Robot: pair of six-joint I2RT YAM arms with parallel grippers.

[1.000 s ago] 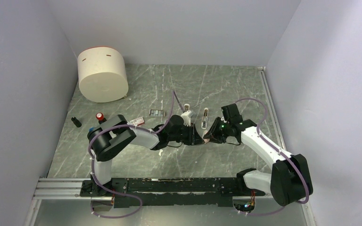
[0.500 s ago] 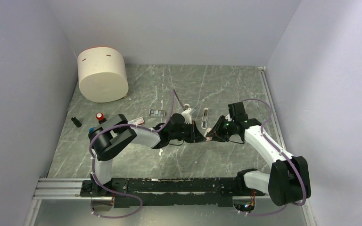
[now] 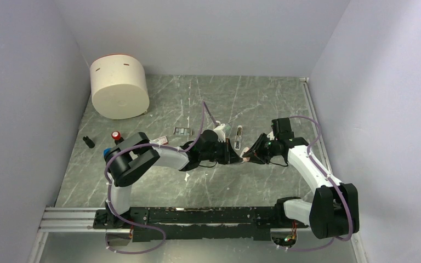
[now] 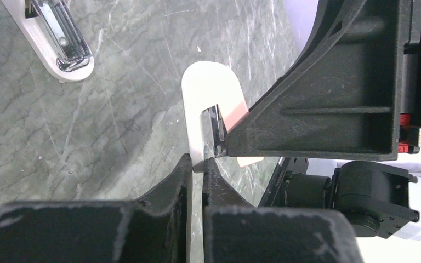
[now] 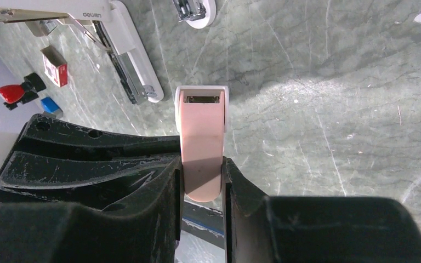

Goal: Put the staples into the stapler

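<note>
My right gripper (image 5: 202, 162) is shut on the pink stubby piece (image 5: 200, 142). My left gripper (image 4: 203, 162) is shut on the thin white base (image 4: 208, 90) of that same piece. The two grippers meet at mid-table, left (image 3: 237, 154) and right (image 3: 250, 155). The slim white stapler (image 3: 239, 134) lies just beyond them. Its chrome end shows in the left wrist view (image 4: 60, 44) and the right wrist view (image 5: 194, 11). The dark grey staples block (image 3: 182, 131) and its red-and-white box (image 3: 159, 141) lie to the left. The box also shows in the right wrist view (image 5: 55, 66).
A short white piece (image 3: 220, 129) lies by the left arm; the right wrist view shows it opened (image 5: 134, 68). A cream cylinder (image 3: 119, 87) stands far left. A black bit (image 3: 89, 141), a red-capped item (image 3: 116, 135) and a blue item (image 3: 107, 150) lie at the left. Walls on three sides.
Both grippers have shifted a little to the right together, still holding the pink piece between them. The right arm's wrist has swung outward to the right.
</note>
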